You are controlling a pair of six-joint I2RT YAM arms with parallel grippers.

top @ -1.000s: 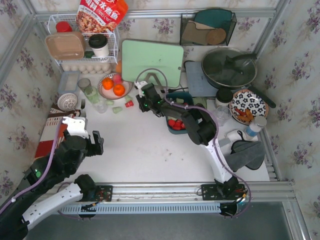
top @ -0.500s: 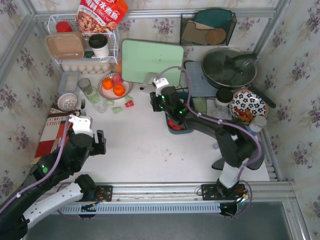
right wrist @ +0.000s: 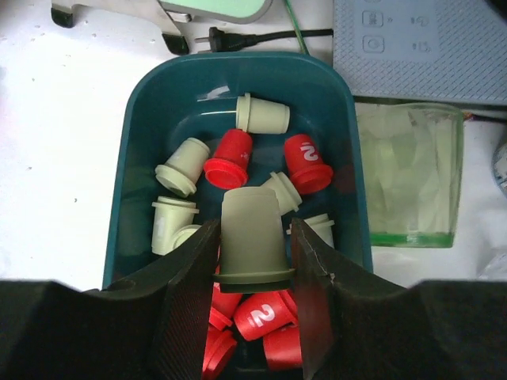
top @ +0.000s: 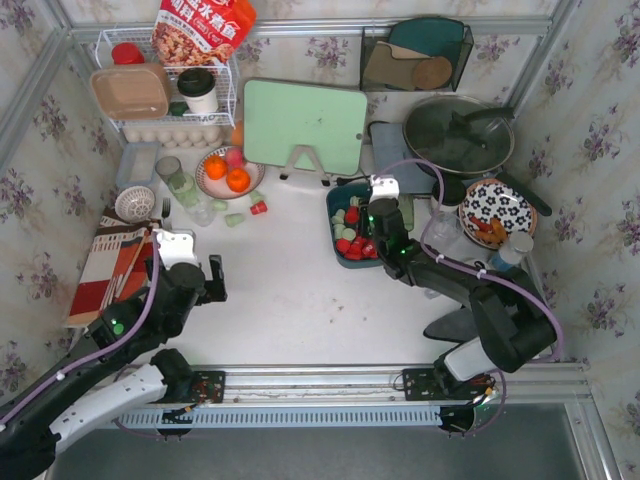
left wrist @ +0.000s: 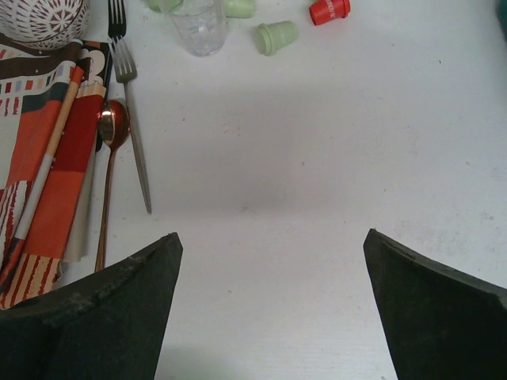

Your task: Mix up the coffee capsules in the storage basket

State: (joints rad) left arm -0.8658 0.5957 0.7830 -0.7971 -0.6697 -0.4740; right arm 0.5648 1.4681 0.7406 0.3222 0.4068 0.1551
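Observation:
The storage basket (right wrist: 133, 166) is a dark teal tub right of centre (top: 334, 196), and several red and pale green coffee capsules lie in it. My right gripper (right wrist: 253, 237) hangs just above its near half, shut on a pale green capsule (right wrist: 250, 212) held upright by its sides. In the top view the right gripper (top: 366, 228) is over the tub. A red capsule (top: 259, 208) and a green capsule (top: 235, 219) lie loose on the table by the fruit plate. My left gripper (left wrist: 269, 237) stands wide open over bare table, holding nothing.
A glass (left wrist: 198, 22), fork (left wrist: 131, 103), spoon (left wrist: 112, 134) and striped napkin (left wrist: 47, 166) lie ahead-left of the left gripper. A green glass (right wrist: 405, 174) stands right of the tub. The cutting board (top: 305, 123), its stand and a power cord sit behind it. The plate of oranges (top: 228, 172) is at left.
The right arm has swung from the loose capsules near the fruit plate over to the basket, carrying a green capsule. The left gripper has shifted slightly right and opened wider.

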